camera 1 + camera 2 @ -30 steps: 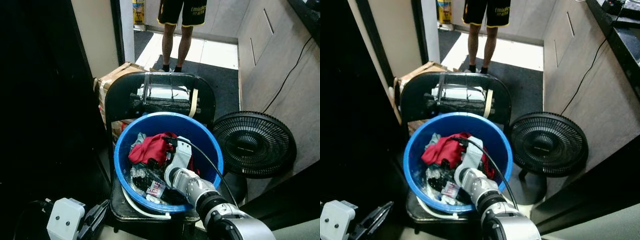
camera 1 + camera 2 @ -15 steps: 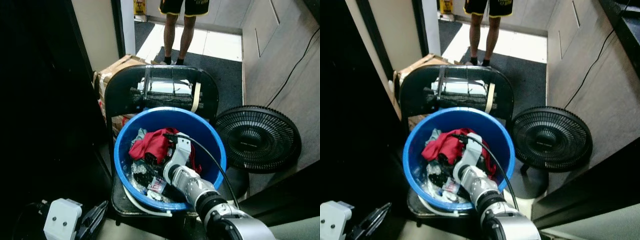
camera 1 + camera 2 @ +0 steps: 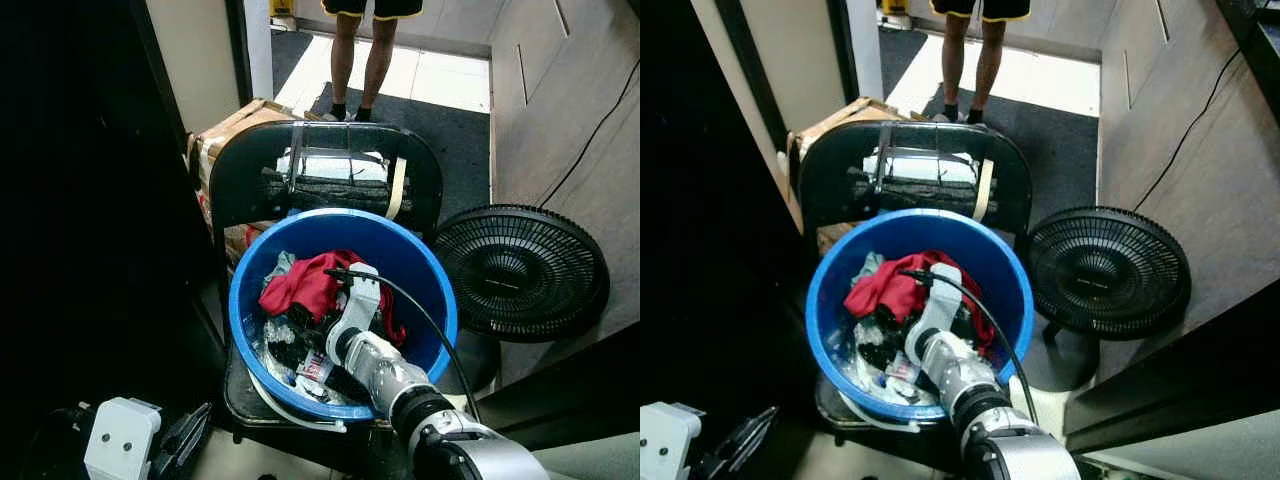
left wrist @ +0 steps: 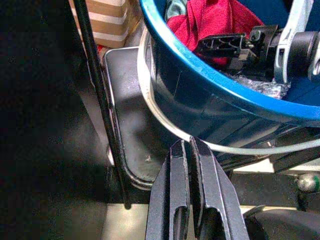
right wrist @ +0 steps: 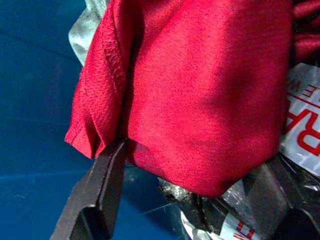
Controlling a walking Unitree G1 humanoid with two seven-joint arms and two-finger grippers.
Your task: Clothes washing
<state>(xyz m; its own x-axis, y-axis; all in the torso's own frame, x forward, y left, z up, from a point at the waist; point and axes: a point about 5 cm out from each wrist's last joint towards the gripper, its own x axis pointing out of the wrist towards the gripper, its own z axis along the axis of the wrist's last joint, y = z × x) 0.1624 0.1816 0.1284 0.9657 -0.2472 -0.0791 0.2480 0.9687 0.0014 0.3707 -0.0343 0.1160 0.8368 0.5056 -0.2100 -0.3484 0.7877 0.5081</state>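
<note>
One red garment (image 3: 305, 285) lies in blue tub (image 3: 420, 280) on chair | right gripper (image 5: 185, 200) has stayed about as deep, fingers spread astride it | left gripper (image 4: 192, 165) clenched, idle | grasp imminent.

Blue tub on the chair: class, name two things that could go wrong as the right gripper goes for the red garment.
1. The right gripper is open with the red garment bunched between its fingers; crinkly plastic lies just beneath, so it might get pinched along with the cloth.
2. The blue tub sits on a chair, so a hard pull could perhaps drag or tip it.
</note>
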